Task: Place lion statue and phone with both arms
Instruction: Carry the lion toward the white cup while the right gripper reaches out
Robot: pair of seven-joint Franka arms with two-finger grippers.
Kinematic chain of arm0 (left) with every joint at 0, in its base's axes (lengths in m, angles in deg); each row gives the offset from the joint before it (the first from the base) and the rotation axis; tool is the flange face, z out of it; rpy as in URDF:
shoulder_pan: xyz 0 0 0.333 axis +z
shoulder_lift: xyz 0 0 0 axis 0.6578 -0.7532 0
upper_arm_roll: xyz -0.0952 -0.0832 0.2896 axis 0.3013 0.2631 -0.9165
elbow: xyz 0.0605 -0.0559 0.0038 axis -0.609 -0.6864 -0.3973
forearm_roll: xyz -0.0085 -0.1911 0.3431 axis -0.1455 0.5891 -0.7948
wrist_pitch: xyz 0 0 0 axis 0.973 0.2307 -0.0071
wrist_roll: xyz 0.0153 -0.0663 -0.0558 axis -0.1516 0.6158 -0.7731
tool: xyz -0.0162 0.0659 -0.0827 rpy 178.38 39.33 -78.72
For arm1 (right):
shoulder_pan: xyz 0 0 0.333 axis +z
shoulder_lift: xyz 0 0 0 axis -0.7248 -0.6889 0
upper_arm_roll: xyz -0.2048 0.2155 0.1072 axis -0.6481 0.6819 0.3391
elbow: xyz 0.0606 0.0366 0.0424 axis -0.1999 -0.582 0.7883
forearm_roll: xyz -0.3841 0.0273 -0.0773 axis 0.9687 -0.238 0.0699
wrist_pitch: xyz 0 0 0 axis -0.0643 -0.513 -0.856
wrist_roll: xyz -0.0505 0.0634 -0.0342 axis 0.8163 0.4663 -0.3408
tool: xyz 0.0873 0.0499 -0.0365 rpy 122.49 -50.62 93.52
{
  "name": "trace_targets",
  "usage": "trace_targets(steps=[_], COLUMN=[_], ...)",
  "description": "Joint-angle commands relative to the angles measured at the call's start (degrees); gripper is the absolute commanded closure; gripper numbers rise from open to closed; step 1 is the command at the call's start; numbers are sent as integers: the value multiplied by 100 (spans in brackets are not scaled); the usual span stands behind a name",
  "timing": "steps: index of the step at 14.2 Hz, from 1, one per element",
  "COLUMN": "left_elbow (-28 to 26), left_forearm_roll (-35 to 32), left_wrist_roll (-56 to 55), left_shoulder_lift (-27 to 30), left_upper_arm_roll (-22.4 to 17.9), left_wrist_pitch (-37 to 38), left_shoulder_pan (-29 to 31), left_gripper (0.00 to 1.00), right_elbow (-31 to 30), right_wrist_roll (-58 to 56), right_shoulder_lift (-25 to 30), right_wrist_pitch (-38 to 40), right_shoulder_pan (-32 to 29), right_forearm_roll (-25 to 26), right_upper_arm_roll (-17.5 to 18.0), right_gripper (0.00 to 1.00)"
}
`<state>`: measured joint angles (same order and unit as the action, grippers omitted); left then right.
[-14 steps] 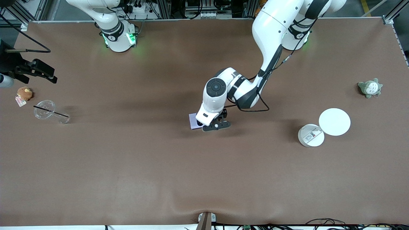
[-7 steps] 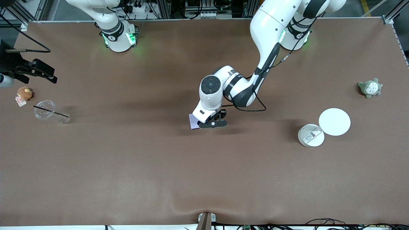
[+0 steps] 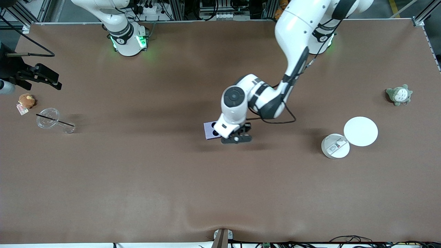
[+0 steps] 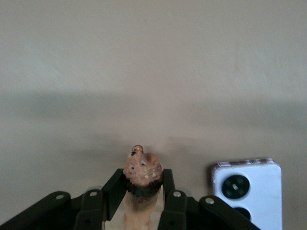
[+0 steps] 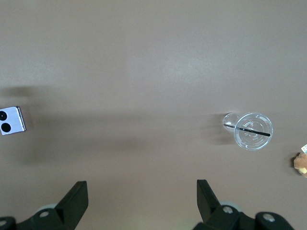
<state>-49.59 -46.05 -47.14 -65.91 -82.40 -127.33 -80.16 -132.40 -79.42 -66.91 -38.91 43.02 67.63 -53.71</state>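
Lion statue (image 4: 142, 177) clamped in the left gripper (image 4: 140, 192) just beside the phone (image 3: 210, 131) — right gripper (image 5: 142, 203) (waiting, near the plastic cup (image 5: 253, 131)) gapes wide, holding nothing.

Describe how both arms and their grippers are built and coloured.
Both arms are glossy white with black joint bands; green lights glow at their bases. The left arm carries a black cable and a dark round wrist cap. The left gripper and right gripper have black angular fingers with silver screws.
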Motion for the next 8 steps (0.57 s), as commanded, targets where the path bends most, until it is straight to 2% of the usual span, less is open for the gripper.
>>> trace_targets(steps=[1, 5, 8], left_elbow=[-92, -136, -259], left_forearm_roll=[-89, -62, -80], left_wrist_roll=[657, 2624, 3243], left_shoulder_lift=[479, 445, 409], left_upper_arm_roll=[23, 58, 49], left_wrist_pitch=[403, 491, 491], left_shoulder_pan=[596, 1581, 1942], left_gripper=[100, 100, 100], right_elbow=[-20, -11, 295], right_wrist_roll=[56, 4, 3], right_shoulder_lift=[77, 77, -264], right_wrist_pitch=[37, -15, 46], right_shoulder_pan=[-25, 18, 193], right_forearm_roll=[-69, -51, 27], right_upper_arm_roll=[31, 66, 66], right_gripper=[0, 0, 0])
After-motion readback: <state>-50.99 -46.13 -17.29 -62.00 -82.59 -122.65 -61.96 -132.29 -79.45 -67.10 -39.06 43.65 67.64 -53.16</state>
